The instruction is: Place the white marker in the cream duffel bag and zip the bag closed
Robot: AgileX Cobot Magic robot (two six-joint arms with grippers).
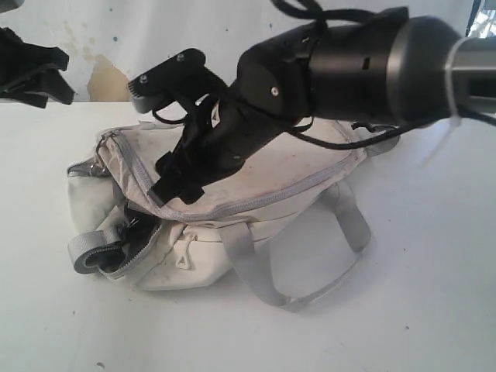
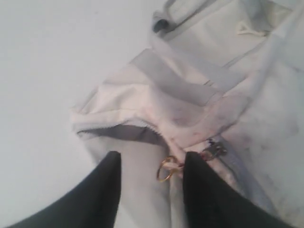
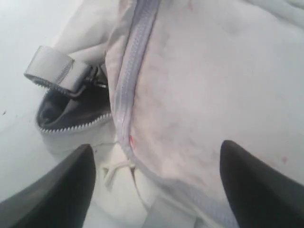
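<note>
Well, desk [image 1: 434, 310] carries cream duffel bag [image 1: 256, 178], end gap [image 3: 61, 109] showing dark lining. Right tool [image 3: 156, 145] spread wide over zip [image 3: 130, 71]; left tool [image 2: 152, 154] apart, holding nothing, beside gold pull ring [image 2: 166, 169]. No white marker visible, prob. inside. Risk: w/ gap unzipped, marker could slip out.

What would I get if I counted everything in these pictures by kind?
Cream duffel bag: 1
Robot grippers: 2, the left gripper and the right gripper
White table: 1
Total: 4
</note>
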